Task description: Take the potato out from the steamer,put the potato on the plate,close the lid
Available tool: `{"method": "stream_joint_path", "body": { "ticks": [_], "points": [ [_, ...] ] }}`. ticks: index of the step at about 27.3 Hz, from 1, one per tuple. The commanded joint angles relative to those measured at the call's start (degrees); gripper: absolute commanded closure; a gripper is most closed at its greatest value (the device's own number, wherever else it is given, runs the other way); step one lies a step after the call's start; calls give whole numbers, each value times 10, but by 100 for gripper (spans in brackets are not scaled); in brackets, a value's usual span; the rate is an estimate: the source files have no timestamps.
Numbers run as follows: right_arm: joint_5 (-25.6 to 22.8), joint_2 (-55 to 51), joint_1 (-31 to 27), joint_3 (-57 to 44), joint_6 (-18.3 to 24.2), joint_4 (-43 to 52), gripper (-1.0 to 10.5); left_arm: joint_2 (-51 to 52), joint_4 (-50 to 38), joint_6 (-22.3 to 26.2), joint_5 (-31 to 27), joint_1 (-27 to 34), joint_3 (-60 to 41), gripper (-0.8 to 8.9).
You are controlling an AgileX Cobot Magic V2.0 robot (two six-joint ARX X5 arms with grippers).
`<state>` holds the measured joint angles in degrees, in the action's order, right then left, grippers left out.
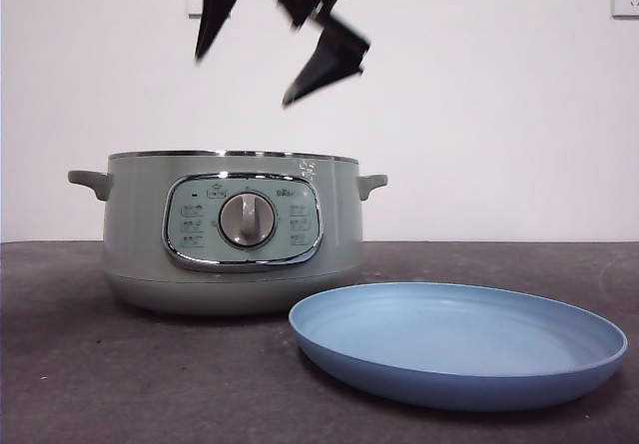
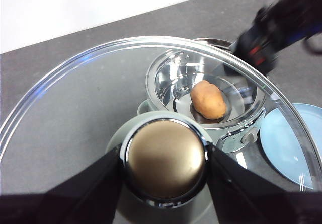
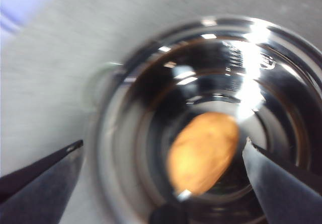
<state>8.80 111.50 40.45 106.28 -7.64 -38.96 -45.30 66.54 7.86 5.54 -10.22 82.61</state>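
The pale green steamer [image 1: 235,229] stands open on the table. The orange-brown potato [image 2: 208,99] lies on its shiny bottom, and also shows blurred in the right wrist view [image 3: 204,151]. My right gripper [image 1: 245,80] hangs open and empty above the pot's mouth, its jaws spread either side of the potato [image 3: 163,143] and well above it. My left gripper [image 2: 163,156] is shut on the knob [image 2: 165,158] of the glass lid [image 2: 75,108] and holds the lid in the air, off to the side of the pot. The light-blue plate [image 1: 459,342] lies empty in front of the pot to its right.
The right arm [image 2: 282,27] reaches over the pot's far rim in the left wrist view. The table [image 1: 60,364] is dark grey, with a white wall behind. The lid and the left gripper are out of the front view.
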Motion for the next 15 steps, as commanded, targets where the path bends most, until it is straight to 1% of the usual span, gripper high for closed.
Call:
{"method": "stream_joint_path", "body": {
  "ticks": [1,3,6,12,15],
  "points": [
    [-41,33,11,1,9,10,321,8,-15,-6,4,2,4,822],
    [-65,50,14,1,12,14,321,9,-5,-6,4,2,4,822],
    [-84,73,22,1,13,26,321,9,-1,-6,4,2,4,822],
    [-106,104,28,1,13,48,321,9,-1,-6,5,2,4,822],
    [-107,115,29,1,13,49,322,9,0,-6,5,2,4,822]
  ]
}}
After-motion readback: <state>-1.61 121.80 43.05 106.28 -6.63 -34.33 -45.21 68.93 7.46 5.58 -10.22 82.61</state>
